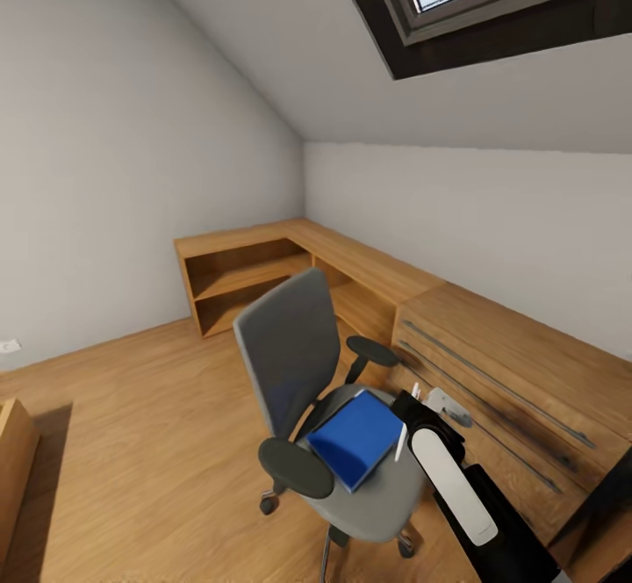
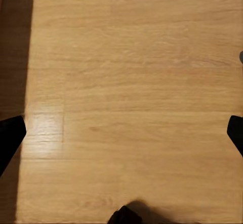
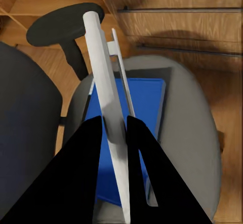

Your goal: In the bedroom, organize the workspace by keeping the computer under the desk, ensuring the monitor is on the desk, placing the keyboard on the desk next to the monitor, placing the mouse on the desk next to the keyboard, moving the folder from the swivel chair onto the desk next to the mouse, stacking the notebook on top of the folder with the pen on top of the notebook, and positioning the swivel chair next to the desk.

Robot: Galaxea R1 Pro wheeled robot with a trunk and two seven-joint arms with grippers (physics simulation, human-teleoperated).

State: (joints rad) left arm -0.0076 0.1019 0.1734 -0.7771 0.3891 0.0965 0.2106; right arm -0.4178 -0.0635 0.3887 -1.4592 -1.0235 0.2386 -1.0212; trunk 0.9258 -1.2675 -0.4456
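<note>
Meanwhile, right gripper [image 3: 115, 133] clamps the pen [image 3: 106, 107] above the folder [image 1: 355, 438], still on the swivel chair [image 1: 369, 495]; left gripper [image 2: 121, 133] spread wide.

No writing, label, brand mark, number or sign can be read anywhere in these pictures. The blue folder [image 1: 355, 438] on the swivel chair [image 1: 298, 363] has a plain cover with no title, and the white pen [image 3: 107, 102] held over it bears no print that can be made out. The wooden drawer fronts [image 1: 500, 390], the walls and the wooden floor [image 2: 131, 82] are likewise bare of any lettering.
</note>
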